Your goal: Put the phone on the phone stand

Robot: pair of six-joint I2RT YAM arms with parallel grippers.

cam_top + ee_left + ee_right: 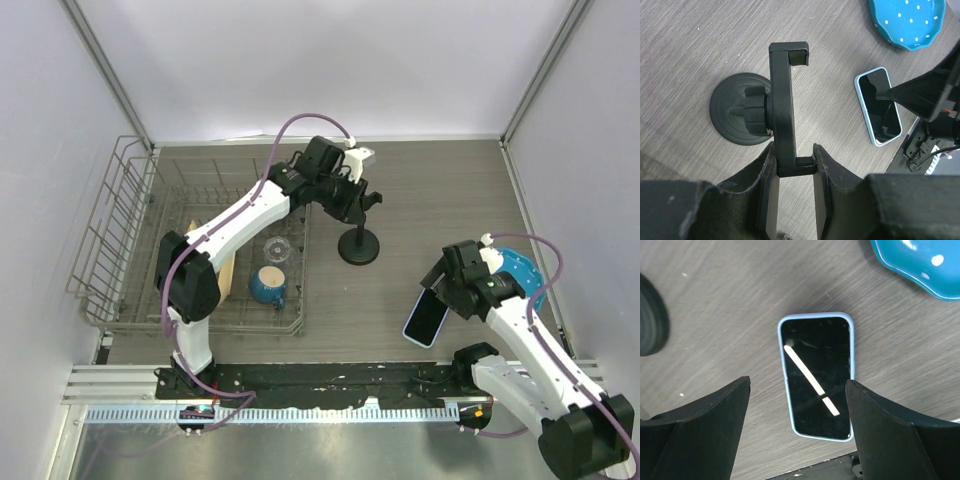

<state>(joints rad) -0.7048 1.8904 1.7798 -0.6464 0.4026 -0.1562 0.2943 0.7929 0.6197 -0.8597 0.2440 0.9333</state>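
The phone (425, 318) lies flat and screen up on the table near the front edge, with a black screen and a light blue case. In the right wrist view the phone (817, 385) lies below and between the spread fingers of my right gripper (797, 385), which is open and empty; the right finger is over the phone's right edge. The phone stand (358, 245) stands mid-table on its round base (730, 115). My left gripper (795, 160) is shut on the lower end of the stand's clamp head (782, 100). The left gripper also shows in the top view (350, 198), as does the right gripper (437, 287).
A blue dotted plate (520, 275) sits to the right of the phone. A wire dish rack (130, 250) at the left holds a blue mug (268, 286), a glass and a wooden board. A black rail (330, 375) runs along the front edge.
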